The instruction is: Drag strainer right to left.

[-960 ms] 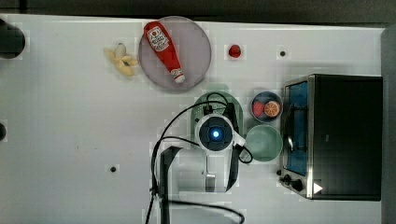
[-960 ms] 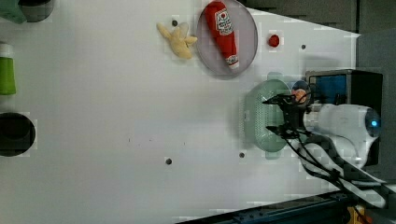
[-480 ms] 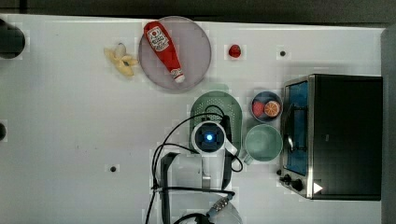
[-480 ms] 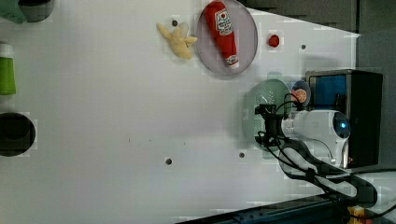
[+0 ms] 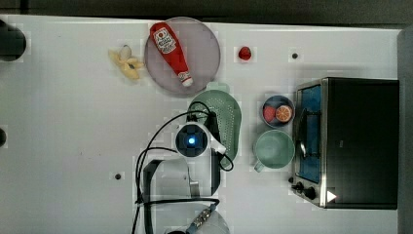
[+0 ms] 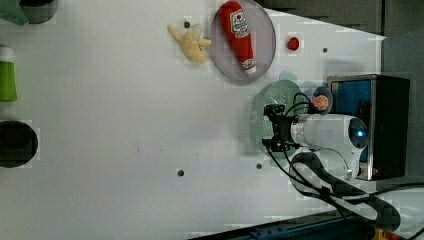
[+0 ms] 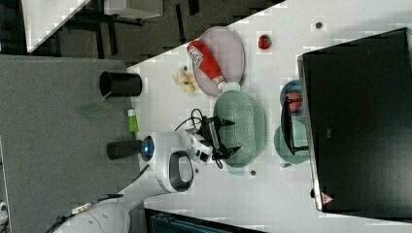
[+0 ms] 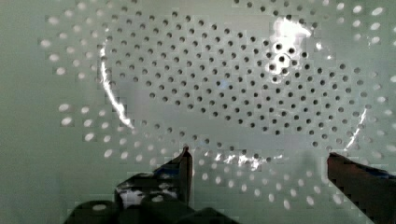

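Note:
The pale mint-green oval strainer (image 5: 225, 122) lies on the white table, between the grey plate and the mint mug. In the top view my wrist covers its left part. My gripper (image 7: 228, 137) is open, its two dark fingertips spread wide and pointing into the strainer (image 7: 245, 128) at the right view's left side of its bowl. The wrist view looks straight into the holed bowl (image 8: 233, 84), with my gripper (image 8: 261, 163) over its inner wall and one fingertip (image 8: 184, 168) close to the surface. In the left view my gripper (image 6: 272, 127) sits over the strainer (image 6: 265, 100).
A grey plate (image 5: 204, 44) with a red ketchup bottle (image 5: 170, 48) lies just beyond the strainer. A mint mug (image 5: 274, 150), a small bowl of fruit (image 5: 277, 112) and a toaster oven (image 5: 350, 141) stand at the top view's right. A yellow peeled banana (image 5: 126, 63) lies beside the plate.
My arm has moved toward the top view's left, uncovering the mug. The strainer has clearly shifted the same way.

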Motion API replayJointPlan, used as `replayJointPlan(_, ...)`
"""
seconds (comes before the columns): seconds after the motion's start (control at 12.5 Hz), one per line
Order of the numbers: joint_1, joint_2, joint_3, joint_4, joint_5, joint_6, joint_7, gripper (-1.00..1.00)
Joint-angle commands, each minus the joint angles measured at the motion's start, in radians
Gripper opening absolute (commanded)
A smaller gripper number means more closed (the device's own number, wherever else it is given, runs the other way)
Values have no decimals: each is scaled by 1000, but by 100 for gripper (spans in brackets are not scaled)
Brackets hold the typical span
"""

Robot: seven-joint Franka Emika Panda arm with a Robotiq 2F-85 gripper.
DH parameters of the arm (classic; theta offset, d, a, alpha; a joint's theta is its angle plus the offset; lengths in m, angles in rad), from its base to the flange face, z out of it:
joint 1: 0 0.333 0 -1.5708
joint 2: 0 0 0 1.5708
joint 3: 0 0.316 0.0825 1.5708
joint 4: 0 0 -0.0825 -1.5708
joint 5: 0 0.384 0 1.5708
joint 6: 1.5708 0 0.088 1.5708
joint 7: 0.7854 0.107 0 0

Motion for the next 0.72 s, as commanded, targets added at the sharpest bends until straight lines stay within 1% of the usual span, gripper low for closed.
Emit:
replayJointPlan(0.08,25,-23,0,-17,1,2,127,100)
replayJointPlan(0.56,110,-21,82,-5,2,0,353,100)
replayJointPlan(0.72,137,-20,101,-2,2,-1,388,100)
